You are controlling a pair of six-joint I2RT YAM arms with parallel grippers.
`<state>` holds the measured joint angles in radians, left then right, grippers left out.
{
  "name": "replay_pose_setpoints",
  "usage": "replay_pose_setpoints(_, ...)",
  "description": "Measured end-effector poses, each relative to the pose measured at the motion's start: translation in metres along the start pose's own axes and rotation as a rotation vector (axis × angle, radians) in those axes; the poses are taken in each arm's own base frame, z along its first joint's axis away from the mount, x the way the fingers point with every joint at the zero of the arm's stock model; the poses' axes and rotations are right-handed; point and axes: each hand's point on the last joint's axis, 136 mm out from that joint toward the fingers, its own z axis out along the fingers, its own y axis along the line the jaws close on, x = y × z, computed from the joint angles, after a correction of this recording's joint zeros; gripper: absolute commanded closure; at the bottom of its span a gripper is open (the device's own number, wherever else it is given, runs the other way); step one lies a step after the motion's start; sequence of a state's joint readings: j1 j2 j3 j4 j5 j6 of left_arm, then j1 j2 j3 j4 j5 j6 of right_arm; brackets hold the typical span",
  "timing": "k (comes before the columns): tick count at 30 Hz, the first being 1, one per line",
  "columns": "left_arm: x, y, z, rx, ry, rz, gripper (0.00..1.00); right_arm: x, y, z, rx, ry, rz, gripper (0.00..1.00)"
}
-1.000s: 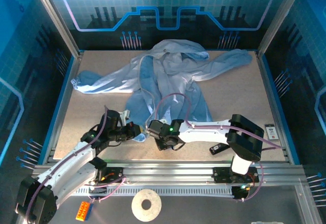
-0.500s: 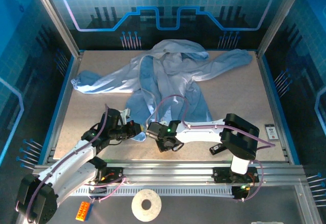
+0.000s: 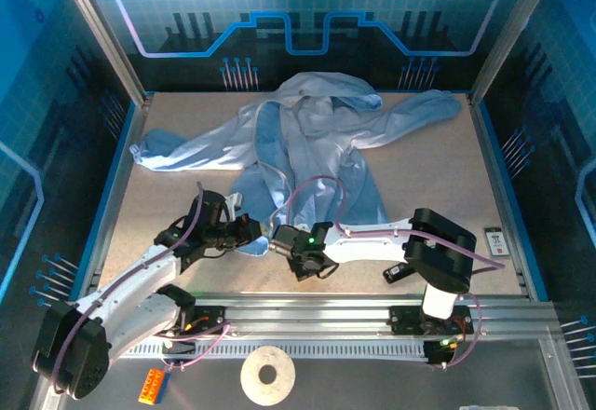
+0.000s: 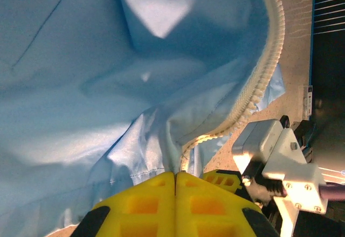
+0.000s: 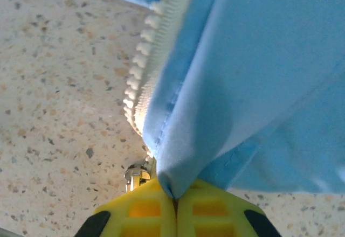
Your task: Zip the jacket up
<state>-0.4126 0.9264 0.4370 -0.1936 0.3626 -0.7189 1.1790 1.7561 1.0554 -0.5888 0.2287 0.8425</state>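
Two grips on the jacket (image 3: 307, 140): left pincer (image 4: 176, 175), right pincer (image 5: 175, 196)

No legible text seen from here; small white label (image 3: 495, 239) at bench (image 3: 438, 177) right edge unreadable.

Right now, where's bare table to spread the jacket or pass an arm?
Bare table lies right of the jacket, out to the side rail, and front-left, nearside of the sleeve. Crowded: front centre, where left gripper and right gripper pinch the hem.
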Motion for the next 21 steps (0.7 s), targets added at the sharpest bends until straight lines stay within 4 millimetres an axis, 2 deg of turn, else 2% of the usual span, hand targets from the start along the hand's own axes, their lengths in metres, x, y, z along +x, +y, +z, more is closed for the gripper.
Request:
replay_pose_setpoints(3, -0.002, -0.003, -0.001, 0.001, -0.001, 0.021, 1.0, -0.01, 0.003, -0.005, -0.046, -0.025, -0.007, 1.0)
replay_pose_setpoints(6, -0.006, -0.011, -0.005, 0.018, -0.018, 0.051, 1.0, -0.03, 0.005, -0.022, -0.151, -0.088, 0.014, 1.0)
replay_pose_setpoints(12, -0.017, -0.027, -0.014, 0.065, -0.064, 0.082, 1.0, -0.09, -0.011, -0.087, -0.37, -0.336, 0.098, 1.0)
replay_pose_setpoints(15, -0.023, -0.035, -0.014, 0.093, -0.085, 0.079, 1.0, -0.108, -0.028, -0.11, -0.455, -0.451, 0.139, 1.0)
replay_pose_setpoints(17, -0.026, -0.04, -0.01, 0.109, -0.084, 0.082, 1.0, -0.112, -0.04, -0.109, -0.48, -0.48, 0.162, 1.0)
replay_pose_setpoints(21, -0.027, -0.043, 0.004, 0.129, -0.059, 0.089, 1.0, -0.1, -0.056, -0.084, -0.474, -0.445, 0.181, 1.0)
